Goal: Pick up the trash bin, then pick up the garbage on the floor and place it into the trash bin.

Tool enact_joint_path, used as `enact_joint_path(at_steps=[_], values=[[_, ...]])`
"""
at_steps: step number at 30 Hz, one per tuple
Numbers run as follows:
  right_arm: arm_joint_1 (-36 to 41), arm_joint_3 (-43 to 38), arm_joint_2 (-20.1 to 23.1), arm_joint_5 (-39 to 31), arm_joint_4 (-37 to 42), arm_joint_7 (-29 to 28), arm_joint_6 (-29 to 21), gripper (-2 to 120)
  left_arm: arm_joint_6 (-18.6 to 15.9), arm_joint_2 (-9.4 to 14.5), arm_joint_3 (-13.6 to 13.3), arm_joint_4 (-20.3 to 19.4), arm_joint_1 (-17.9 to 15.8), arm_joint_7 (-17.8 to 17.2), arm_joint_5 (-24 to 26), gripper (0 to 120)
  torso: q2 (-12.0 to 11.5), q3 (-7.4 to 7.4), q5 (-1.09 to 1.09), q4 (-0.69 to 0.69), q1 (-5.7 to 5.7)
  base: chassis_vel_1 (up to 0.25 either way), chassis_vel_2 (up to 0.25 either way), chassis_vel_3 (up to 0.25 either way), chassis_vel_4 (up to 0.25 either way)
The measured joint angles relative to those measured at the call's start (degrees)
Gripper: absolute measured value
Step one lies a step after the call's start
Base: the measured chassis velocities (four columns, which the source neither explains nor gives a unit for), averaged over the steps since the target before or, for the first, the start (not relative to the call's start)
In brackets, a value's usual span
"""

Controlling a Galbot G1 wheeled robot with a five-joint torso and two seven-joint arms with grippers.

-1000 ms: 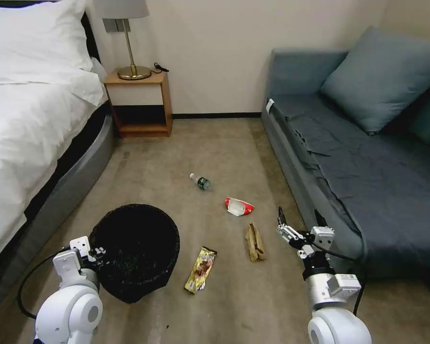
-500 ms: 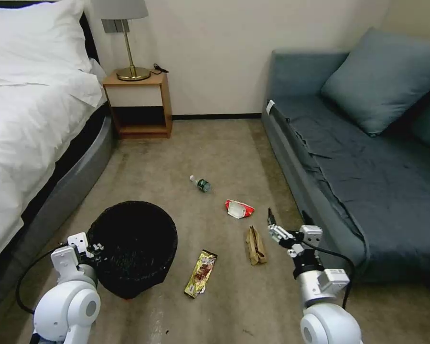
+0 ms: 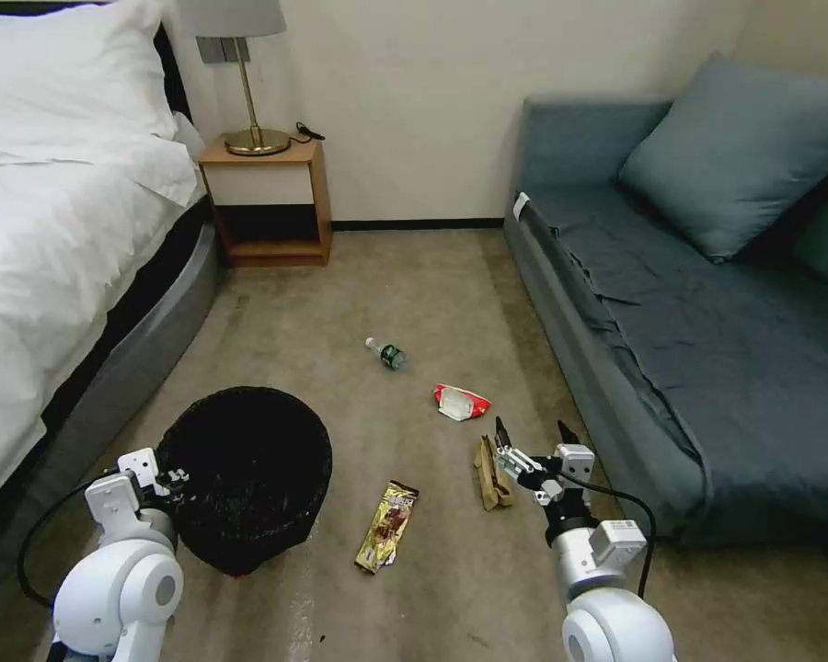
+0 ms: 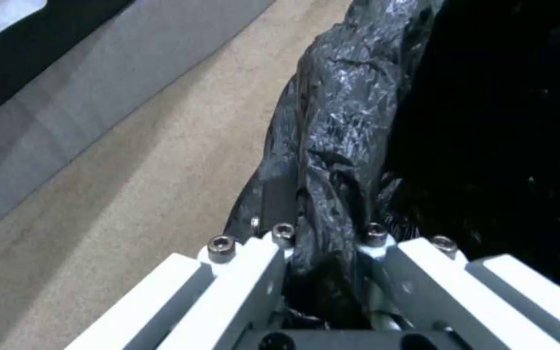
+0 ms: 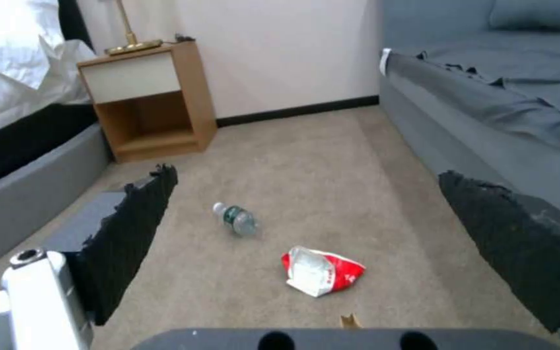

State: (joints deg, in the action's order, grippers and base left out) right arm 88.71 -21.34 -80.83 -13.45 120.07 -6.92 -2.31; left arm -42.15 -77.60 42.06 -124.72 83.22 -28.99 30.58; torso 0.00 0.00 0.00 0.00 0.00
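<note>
Right gripper (image 3: 533,434) nearer paper bag (image 3: 489,473), jaws wide.

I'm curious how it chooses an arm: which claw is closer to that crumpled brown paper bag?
The right. The right claw, open, hovers right beside the brown paper bag. The left claw is across the floor, clamped on the trash bin rim.
</note>
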Motion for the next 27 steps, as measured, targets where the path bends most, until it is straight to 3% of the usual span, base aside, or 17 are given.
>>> enact_joint_path(at_steps=[7, 13, 15, 17, 21, 27], values=[[-1.9, 1.4, 1.1, -0.3, -1.0, -1.4, -0.3, 100, 0.0, -0.1, -0.2, 0.3, -0.5, 0.0, 0.0, 2, 0.0, 0.0, 0.0, 0.0, 0.0, 0.0, 0.0, 0.0, 0.0], [-5.8, 5.2, 5.1, -3.8, -3.7, -5.2, -2.3, 100, 0.2, -0.1, -0.2, 0.8, -0.7, 0.1, -0.2, 2, 0.0, 0.0, 0.0, 0.0, 0.0, 0.0, 0.0, 0.0, 0.0], [-8.3, 7.7, 8.8, -6.9, -7.7, -6.9, -3.4, 100, 0.4, -0.2, -0.2, 1.1, -0.7, 0.1, -0.3, 2, 0.0, 0.0, 0.02, 0.0, 0.0, 0.0, 0.0, 0.0, 0.0], [-8.4, 8.0, 9.1, -7.2, -8.0, -7.0, -3.6, 100, 0.4, -0.2, -0.2, 1.1, -0.7, 0.1, -0.3, 2, 0.0, 0.0, 0.02, 0.0, 0.0, 0.0, 0.0, 0.0, 0.0], [-14.9, 14.5, 17.5, -7.2, -18.5, -7.8, -5.3, 100, 1.0, -0.7, -0.2, 1.8, -0.6, 0.3, -1.0, 2, 0.0, 0.0, 0.01, -0.01, 0.0, 0.0, 0.0, 0.0, 0.0], [-20.9, 19.3, 19.3, -6.9, -27.8, -7.5, -6.0, 100, 1.1, -1.3, -0.2, 2.1, -0.4, 0.4, -1.6, 2, 0.0, 0.01, 0.01, 0.0, 0.0, 0.0, 0.0, 0.0, 0.0]])
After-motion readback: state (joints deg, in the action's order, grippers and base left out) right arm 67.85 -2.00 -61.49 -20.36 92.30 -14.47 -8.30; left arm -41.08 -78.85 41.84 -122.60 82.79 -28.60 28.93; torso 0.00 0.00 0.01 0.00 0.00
